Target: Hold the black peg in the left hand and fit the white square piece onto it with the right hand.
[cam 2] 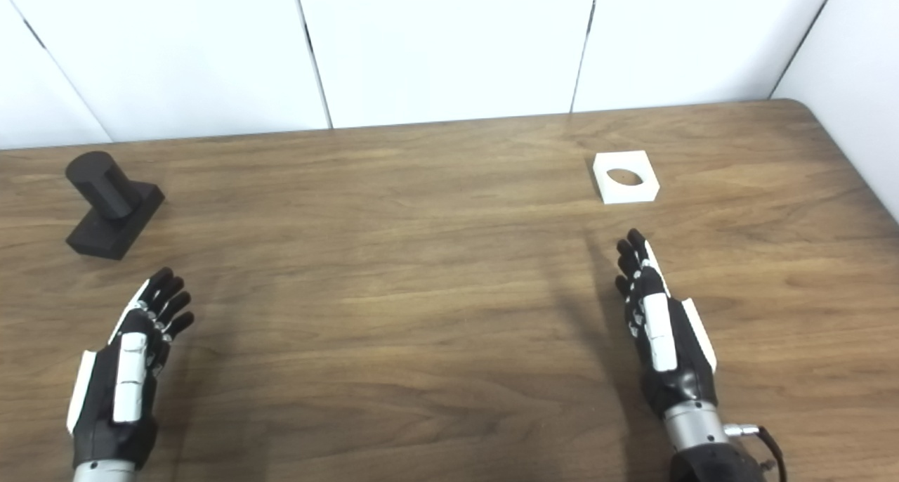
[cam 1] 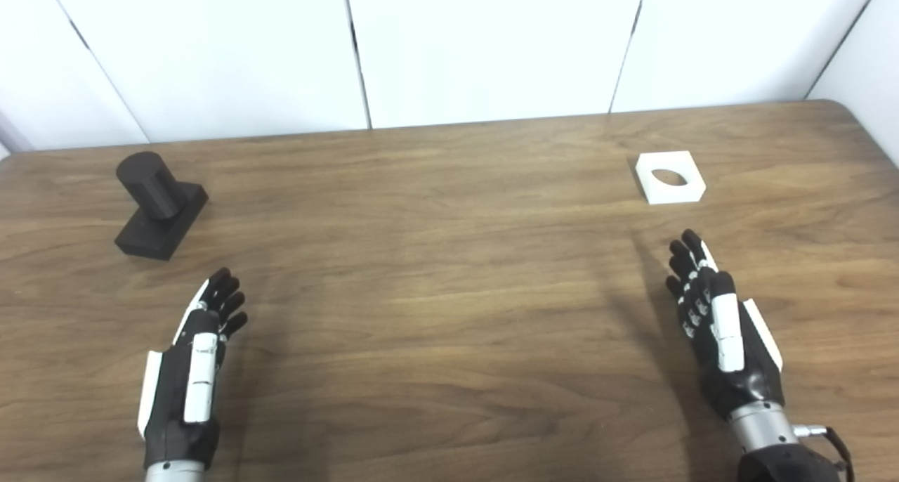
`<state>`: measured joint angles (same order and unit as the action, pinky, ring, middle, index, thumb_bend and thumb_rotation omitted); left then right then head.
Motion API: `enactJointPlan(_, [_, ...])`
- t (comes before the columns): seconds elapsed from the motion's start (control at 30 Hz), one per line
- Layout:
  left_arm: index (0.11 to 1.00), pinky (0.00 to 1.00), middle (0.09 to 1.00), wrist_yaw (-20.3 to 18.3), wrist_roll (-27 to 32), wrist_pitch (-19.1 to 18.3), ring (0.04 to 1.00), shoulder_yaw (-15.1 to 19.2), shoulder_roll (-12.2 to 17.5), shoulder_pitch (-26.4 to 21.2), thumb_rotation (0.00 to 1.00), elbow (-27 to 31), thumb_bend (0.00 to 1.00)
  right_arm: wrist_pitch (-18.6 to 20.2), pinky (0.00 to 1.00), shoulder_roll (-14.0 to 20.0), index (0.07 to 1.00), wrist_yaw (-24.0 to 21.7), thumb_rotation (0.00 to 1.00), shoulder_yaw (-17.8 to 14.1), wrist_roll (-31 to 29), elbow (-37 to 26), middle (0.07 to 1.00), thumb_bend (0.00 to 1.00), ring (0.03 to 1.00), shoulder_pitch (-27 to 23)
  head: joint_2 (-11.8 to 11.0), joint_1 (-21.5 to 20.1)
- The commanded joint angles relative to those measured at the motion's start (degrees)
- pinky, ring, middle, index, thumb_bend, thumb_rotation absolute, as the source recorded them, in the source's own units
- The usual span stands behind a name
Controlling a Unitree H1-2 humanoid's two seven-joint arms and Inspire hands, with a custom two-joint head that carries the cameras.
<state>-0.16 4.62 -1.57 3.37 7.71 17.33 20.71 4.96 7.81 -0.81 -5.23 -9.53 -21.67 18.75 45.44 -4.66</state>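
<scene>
- A wooden bench (cam 1: 449, 292) with brown grain fills most of the view, seen from above and slightly in front; white wall panels (cam 1: 484, 46) stand behind its far edge.
- The black peg (cam 1: 160, 204) sits on the bench at the far left. It is a short round cylinder rising from a flat rectangular black base, and it leans away toward the upper left as seen from the camera. Nothing touches it.
- The white square piece (cam 1: 670, 177) lies flat on the bench at the far right, well apart from the peg. It has a round hole through its middle, and the wood shows through the hole. Nothing touches it.
- The left hand (cam 1: 193, 373) comes in from the bottom left, black with white plates, held edge-up above the bench. Its fingers (cam 1: 226, 296) are extended and slightly spread, holding nothing. It is nearer the camera than the peg, with bare wood between them.
- The right hand (cam 1: 720, 327) comes in from the bottom right, also held edge-up. Its fingers (cam 1: 687, 257) are extended, close to one another but not curled, and hold nothing. Their tips point toward the white square piece, which lies just beyond them with a gap of bare wood between.
- Both hands cast soft shadows on the bench.
</scene>
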Motion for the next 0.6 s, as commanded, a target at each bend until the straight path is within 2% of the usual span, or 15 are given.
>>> enactJointPlan(0.0, [0.907, 0.87, 0.910, 0.2, -0.4, 1.8, 0.899, 0.3, -1.1, -0.3, 0.92, 1.5, 0.61, -2.1, 1.00, -0.9, 1.000, -0.2, 1.00, -0.2, 0.0, -1.7, 0.982, 0.67, 1.000, -0.5, 0.0, 0.0])
enactJointPlan(0.3, [0.916, 0.88, 0.917, 0.0, -0.5, 1.7, 0.901, 0.1, -1.0, -0.3, 0.92, 1.5, 0.60, -2.2, 1.00, -0.7, 1.000, -0.3, 1.00, -0.2, 0.0, -1.4, 0.983, 0.67, 1.000, -0.6, -0.1, 0.0])
enactJointPlan(0.47, [0.913, 0.88, 0.917, 0.1, -0.4, 1.5, 0.901, 0.1, -1.2, -0.1, 0.92, 1.7, 0.59, -1.8, 1.00, -0.5, 1.000, -0.3, 1.00, -0.2, 0.1, -1.8, 0.985, 0.67, 1.000, -0.4, -0.1, 1.4])
enactJointPlan(0.57, [0.913, 0.87, 0.914, 0.2, -0.6, 1.8, 0.897, -0.3, -1.6, 0.1, 0.91, 1.9, 0.59, -1.3, 1.00, 0.0, 1.000, -0.6, 1.00, -0.4, -0.3, -2.1, 0.988, 0.66, 1.000, -0.3, -0.3, 3.6])
